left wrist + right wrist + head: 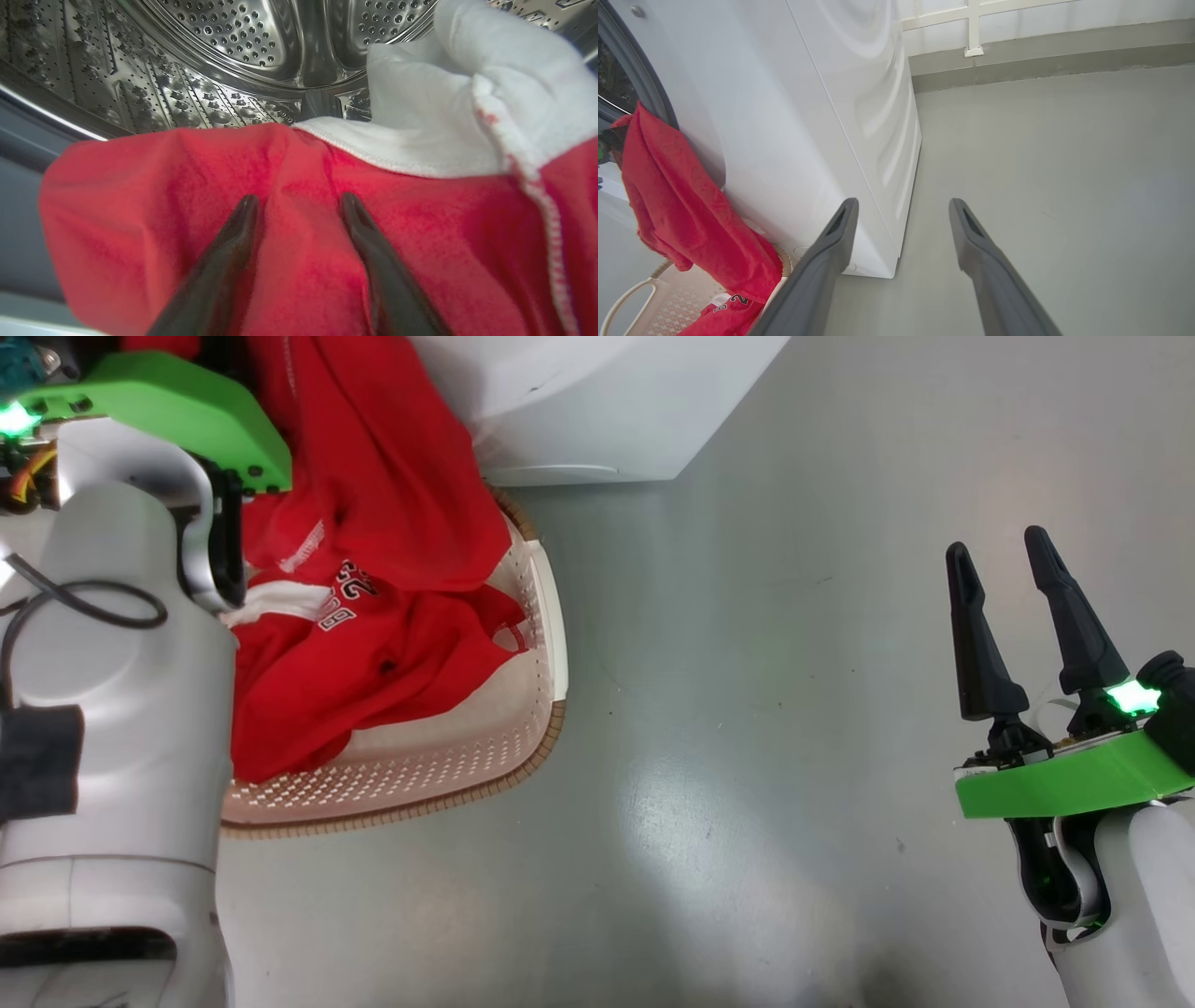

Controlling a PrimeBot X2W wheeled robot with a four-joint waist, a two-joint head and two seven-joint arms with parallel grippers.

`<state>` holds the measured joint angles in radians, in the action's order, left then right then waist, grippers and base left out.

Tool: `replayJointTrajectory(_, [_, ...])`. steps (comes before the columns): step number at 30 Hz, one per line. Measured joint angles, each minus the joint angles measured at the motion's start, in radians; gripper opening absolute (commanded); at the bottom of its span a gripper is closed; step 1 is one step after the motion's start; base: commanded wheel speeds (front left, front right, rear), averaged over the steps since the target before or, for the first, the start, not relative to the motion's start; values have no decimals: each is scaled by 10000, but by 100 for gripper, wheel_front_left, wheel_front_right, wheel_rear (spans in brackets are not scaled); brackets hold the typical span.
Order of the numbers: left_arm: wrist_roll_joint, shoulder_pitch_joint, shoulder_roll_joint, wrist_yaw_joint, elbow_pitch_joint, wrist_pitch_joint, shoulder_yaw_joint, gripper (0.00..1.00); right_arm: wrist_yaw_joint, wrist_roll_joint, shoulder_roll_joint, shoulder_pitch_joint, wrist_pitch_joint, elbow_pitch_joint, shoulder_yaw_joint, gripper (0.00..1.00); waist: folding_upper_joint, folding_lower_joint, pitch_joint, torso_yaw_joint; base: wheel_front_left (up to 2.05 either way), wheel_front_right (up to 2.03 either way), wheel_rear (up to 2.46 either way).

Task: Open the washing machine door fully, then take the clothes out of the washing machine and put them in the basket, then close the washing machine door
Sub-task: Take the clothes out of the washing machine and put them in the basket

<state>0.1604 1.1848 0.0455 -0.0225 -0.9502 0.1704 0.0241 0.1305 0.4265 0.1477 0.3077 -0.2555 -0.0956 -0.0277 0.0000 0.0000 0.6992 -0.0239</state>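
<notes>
Red clothes (373, 476) hang from the washing machine (597, 411) down into the basket (448, 775), where more red fabric with white lettering lies. In the left wrist view my left gripper (299, 200) is at the steel drum (224, 46), open, its fingers pressed on a fold of the red and white clothes (420, 224). My right gripper (997, 546) hangs open and holds nothing above the floor, right of the machine (808, 116). The washing machine door is open.
Grey floor (794, 709) spreads to the right of the basket and the machine. A wall base with a white frame (973, 28) runs behind. My pale left forearm (121, 691) covers the basket's left side.
</notes>
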Motion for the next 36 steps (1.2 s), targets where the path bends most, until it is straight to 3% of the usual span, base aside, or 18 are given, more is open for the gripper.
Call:
replayJointTrajectory(2, [0,102,4,69,-267,79,-31,59,0,0,0,0,0,2,0,100,0,0,-18,5,0,0,0])
replayJointTrajectory(6, [38,213,-2,198,-711,326,-127,0,0,0,0,0,0,2,-2,100,0,0,-59,8,0,0,0])
replayJointTrajectory(15, [102,23,-17,334,-859,803,-334,0,0,-58,0,-4,0,2,58,100,0,0,-231,79,0,0,0])
replayJointTrajectory(28, [491,-2892,-180,420,1653,951,-639,0,0,-58,2,-215,0,27,127,100,0,0,-391,317,0,0,0])
replayJointTrajectory(36, [1693,-4306,-270,299,1651,892,-1574,0,0,-58,8,-206,0,36,92,100,0,1,-311,343,0,0,0])
